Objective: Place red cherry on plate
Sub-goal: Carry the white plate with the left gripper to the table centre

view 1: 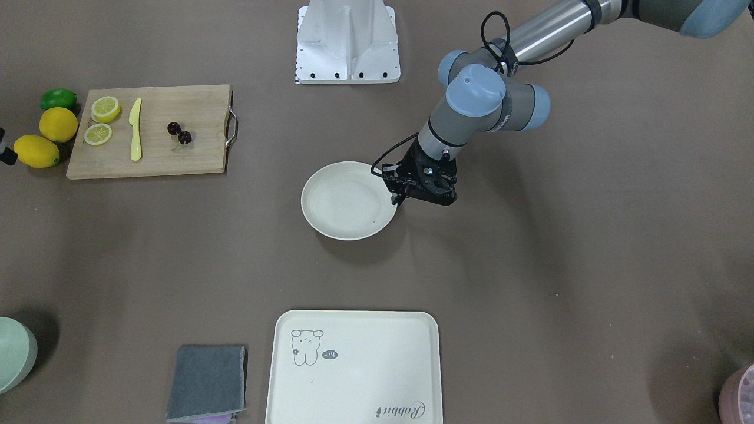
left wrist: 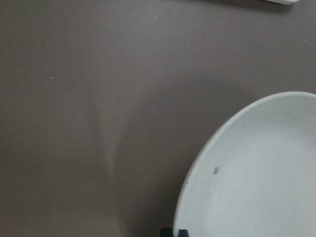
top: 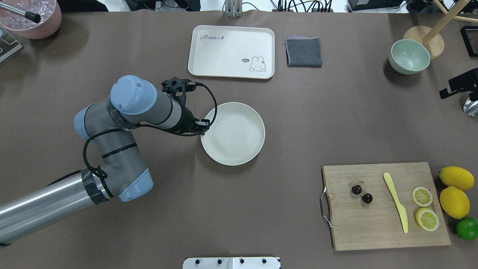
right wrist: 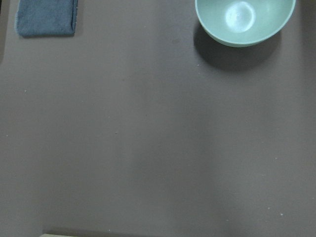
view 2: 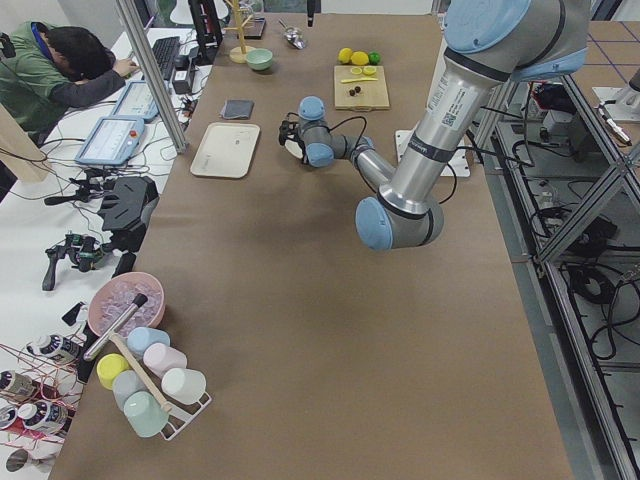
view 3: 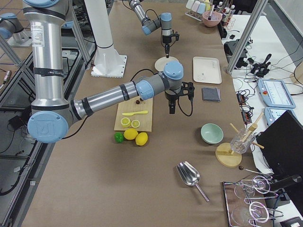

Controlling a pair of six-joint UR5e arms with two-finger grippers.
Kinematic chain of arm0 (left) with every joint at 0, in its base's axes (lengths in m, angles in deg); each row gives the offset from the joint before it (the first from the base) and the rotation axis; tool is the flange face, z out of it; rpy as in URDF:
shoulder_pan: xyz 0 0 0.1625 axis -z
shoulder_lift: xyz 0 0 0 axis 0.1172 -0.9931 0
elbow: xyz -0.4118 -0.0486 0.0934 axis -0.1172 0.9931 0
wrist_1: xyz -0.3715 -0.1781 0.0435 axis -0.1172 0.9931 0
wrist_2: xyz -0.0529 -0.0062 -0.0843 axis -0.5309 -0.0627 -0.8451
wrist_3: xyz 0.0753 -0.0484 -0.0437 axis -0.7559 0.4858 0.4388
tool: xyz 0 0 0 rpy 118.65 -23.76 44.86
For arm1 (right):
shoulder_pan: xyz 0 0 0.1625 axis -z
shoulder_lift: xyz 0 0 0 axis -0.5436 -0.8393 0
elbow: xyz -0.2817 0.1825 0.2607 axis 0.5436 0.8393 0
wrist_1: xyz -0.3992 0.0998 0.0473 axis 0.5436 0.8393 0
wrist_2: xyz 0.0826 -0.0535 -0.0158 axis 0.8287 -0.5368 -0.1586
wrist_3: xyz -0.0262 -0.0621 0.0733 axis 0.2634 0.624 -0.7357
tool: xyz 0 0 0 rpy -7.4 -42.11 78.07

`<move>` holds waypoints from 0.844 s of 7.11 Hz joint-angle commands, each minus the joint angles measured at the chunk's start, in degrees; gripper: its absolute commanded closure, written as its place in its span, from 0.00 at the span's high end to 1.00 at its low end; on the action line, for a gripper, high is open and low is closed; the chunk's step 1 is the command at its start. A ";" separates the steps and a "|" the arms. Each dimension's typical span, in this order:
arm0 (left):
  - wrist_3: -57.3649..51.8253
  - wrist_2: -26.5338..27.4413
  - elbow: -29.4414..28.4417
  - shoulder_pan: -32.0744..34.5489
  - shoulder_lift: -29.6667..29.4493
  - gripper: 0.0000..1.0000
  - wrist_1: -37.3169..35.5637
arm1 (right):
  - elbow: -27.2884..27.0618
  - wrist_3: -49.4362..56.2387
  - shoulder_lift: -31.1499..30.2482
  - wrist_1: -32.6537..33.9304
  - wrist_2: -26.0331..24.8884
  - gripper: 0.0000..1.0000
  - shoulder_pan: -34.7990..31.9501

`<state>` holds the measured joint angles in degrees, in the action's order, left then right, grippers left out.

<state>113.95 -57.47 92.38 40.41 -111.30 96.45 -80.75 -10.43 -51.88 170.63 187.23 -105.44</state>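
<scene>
The red cherry (top: 361, 194), two dark glossy fruits on thin stems, lies on the wooden cutting board (top: 373, 228), also seen in the front view as the cherry (view 1: 179, 133). The round cream plate (top: 233, 149) is held by my left gripper just above mid-table. My left gripper (top: 202, 130) is at the plate's left rim, and in the left wrist view its two tips (left wrist: 174, 232) stand close together on that rim of the plate (left wrist: 256, 173). My right gripper (view 3: 171, 109) hangs high beside the board. It shows in the exterior right view, and it is open.
The board also carries a yellow knife (top: 396, 201) and lemon slices (top: 422, 196), with whole lemons (top: 455, 201) and a lime beside it. At the far edge stand a cream tray (top: 224, 63), a grey cloth (top: 303, 52) and a green bowl (top: 409, 56).
</scene>
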 commanded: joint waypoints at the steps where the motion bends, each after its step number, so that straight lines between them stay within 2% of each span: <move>1: -0.30 0.23 0.68 -0.10 1.28 0.45 -0.31 | -1.27 -5.78 1.39 -0.65 -3.96 1.00 5.25; 2: 0.13 0.23 1.99 0.07 1.73 0.87 -0.31 | -1.36 -6.07 1.91 -0.65 -4.06 1.00 5.79; 3: 0.14 0.23 4.27 0.16 3.12 0.98 -0.31 | -1.45 -6.33 2.27 -0.65 -4.15 1.00 6.76; 4: 0.14 -0.03 5.77 0.85 3.49 0.98 -0.40 | -2.32 -8.86 2.88 -0.65 -4.58 1.00 8.33; 5: -0.30 0.41 5.96 2.25 4.53 0.98 -0.05 | -3.81 -13.49 3.58 -0.73 -7.89 1.00 12.35; 6: -0.30 3.72 6.74 2.44 6.37 0.98 2.65 | -5.13 -19.37 4.98 -0.73 -11.93 1.00 17.18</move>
<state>113.78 -56.43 98.19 42.19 -106.78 96.90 -84.24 -23.40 -48.31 169.92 179.60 -93.58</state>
